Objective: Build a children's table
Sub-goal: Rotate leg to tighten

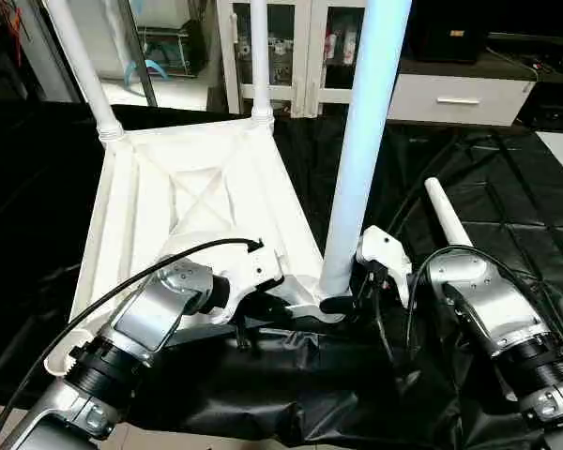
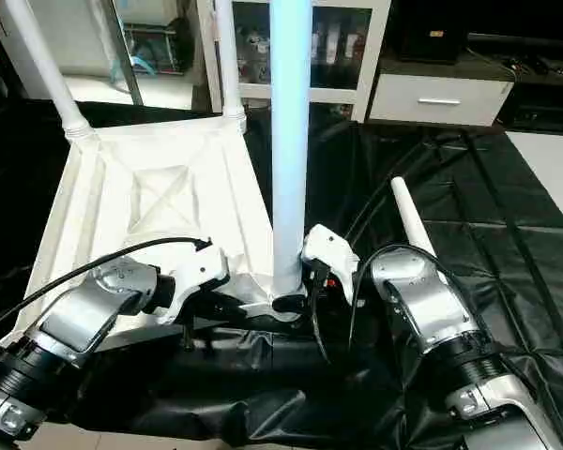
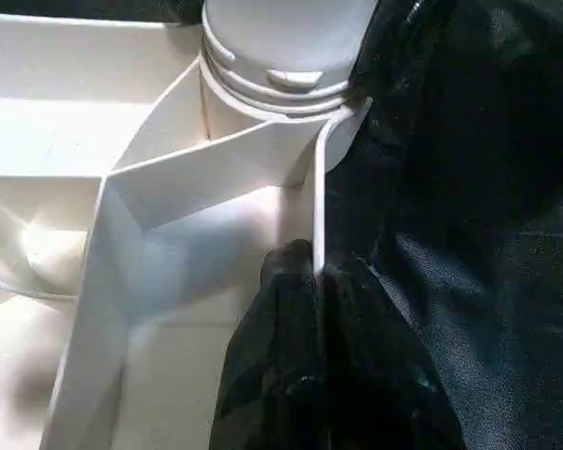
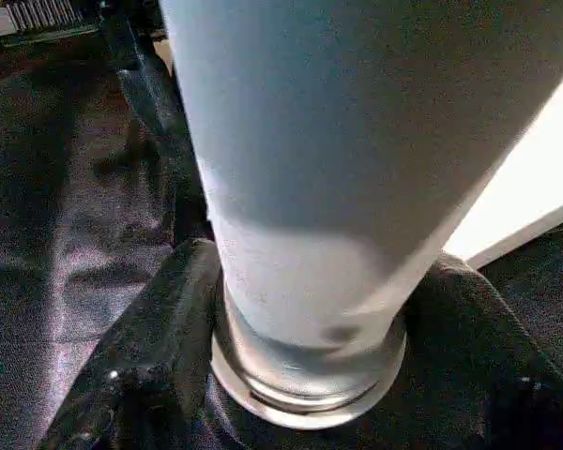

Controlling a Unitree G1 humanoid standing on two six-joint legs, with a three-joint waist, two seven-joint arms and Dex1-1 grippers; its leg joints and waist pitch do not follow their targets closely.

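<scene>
a black plastic sheet covers the work table across most of the frame. on it, left of centre, lies the white tabletop upside down, its x-ribbed underside facing up. two legs already stand in its far corner sockets at the upper left: one leaning out to the frame's top left, one just right of it. a third leg rises through the middle of the frame from the tabletop's near right corner socket, and a fourth leg lies loose on the sheet at centre right, just beyond the right forearm

the right gripper has its black fingers on either side of the third leg just above its threaded collar, grasping it. the left gripper is clenched on the tabletop's thin rim wall beside that socket, steadying it

by the look of it the parts are hollow moulded plastic: light, stiff and smooth, so probably slippery under hard fingers. the leg seems best taken low near the collar, where it is widest and twisting tips it least; the tabletop by its rim or a rib, since the thin wall may flex if squeezed hard
</scene>
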